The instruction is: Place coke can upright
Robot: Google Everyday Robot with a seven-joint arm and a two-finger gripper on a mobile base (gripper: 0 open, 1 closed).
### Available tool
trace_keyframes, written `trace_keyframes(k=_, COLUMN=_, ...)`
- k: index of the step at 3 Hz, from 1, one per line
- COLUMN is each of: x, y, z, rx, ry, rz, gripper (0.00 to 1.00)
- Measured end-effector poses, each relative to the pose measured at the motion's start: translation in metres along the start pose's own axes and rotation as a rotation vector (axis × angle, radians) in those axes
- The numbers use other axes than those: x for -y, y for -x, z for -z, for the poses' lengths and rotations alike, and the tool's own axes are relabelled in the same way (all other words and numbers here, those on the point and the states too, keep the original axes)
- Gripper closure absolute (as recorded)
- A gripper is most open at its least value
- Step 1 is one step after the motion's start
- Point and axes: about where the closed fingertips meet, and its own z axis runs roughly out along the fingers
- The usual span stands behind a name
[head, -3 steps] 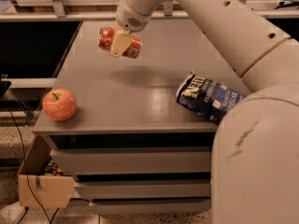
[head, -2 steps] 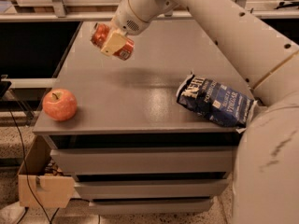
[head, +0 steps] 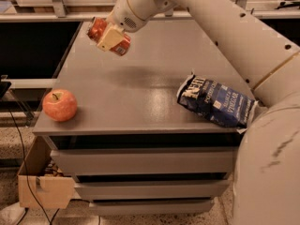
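Claw (head: 110,36) clamped on tilted cylindrical coke can (head: 95,28), above smooth grey table (head: 140,93); round apple (head: 60,105) front-left

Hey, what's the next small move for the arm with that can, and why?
Probably rotate the wrist until the can stands vertical. The gripper is shut on the can, which is tilted and in the air above the table's back left part; lowering it now would likely tip it.

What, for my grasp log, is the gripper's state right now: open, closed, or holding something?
Gripper: closed on the small red-orange cylindrical coke can, holding it tilted in the air above the far left part of the grey table.
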Motion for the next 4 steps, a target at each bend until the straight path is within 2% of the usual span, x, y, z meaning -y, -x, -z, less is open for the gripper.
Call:
trace_keyframes(k=1, x=0.001, y=-0.001, z=-0.003, rx=0.023, ry=-0.032, rz=-0.016, gripper=1.0)
trace_keyframes(k=3, x=-0.011, y=-0.009, z=-0.032, rx=0.194, ry=-0.153, rz=-0.114, gripper=1.0)
trace_keyframes(k=4, x=0.0, y=-0.004, z=-0.039, rx=0.318, ry=-0.234, rz=-0.147, gripper=1.0)
